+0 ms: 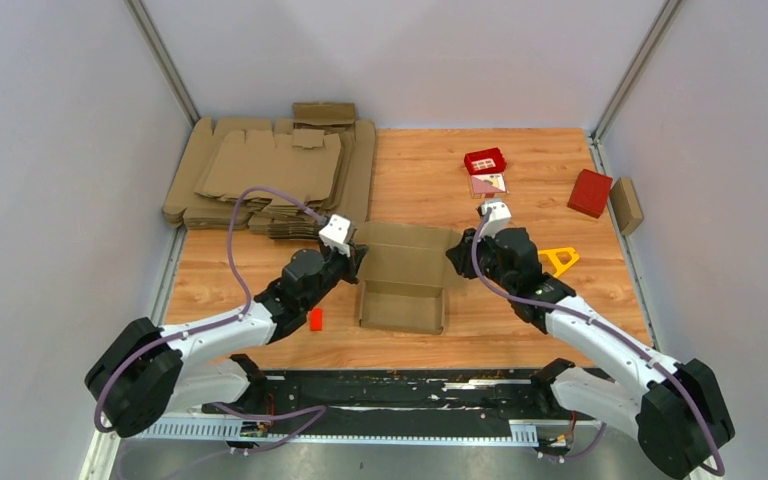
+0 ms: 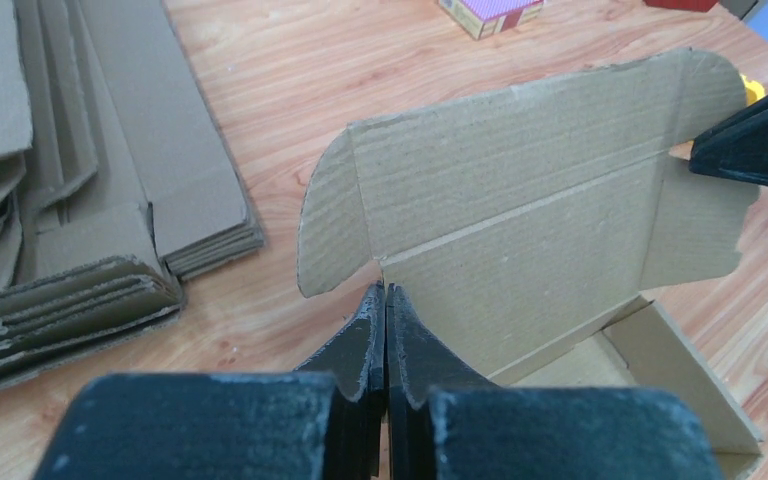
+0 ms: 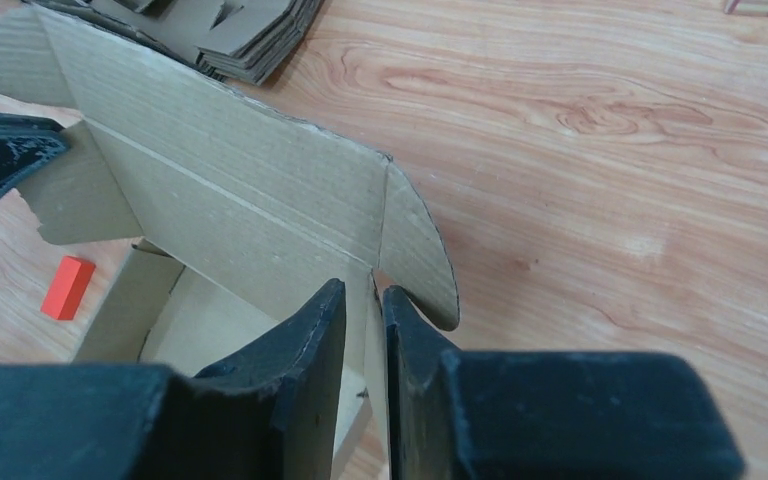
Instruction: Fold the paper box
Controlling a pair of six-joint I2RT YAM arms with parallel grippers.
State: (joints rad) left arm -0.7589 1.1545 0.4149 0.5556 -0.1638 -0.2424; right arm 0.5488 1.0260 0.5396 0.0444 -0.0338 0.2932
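Centrally on the wooden counter (image 1: 420,170) sat the paper box (image 1: 400,285), part folded: its tray lay open at the near side, and the lid panel rose from the tray's far wall, with a rounded ear flap at each end.

The left tool (image 2: 386,292) met the box at its ten o'clock corner. Its fingers (image 2: 360,335) were pressed together, pinching the cardboard just below the notch under the left ear flap. The right tool (image 3: 365,300) was at the box's two o'clock corner. Its jaws stood slightly parted, with a thin cardboard edge upright in the gap; whether the pads touched it could not be told.

A pile of flat cardboard blanks (image 1: 260,175) lay at eleven o'clock from the box, close to it. A small red block (image 1: 315,319) rested at eight o'clock, just beside the left arm. At one o'clock was an open red box (image 1: 485,160), and farther toward two o'clock a closed red box (image 1: 590,192) sat just beside a small brown box (image 1: 626,205). A yellow triangular piece (image 1: 560,260) lay at three o'clock, beside the right arm.
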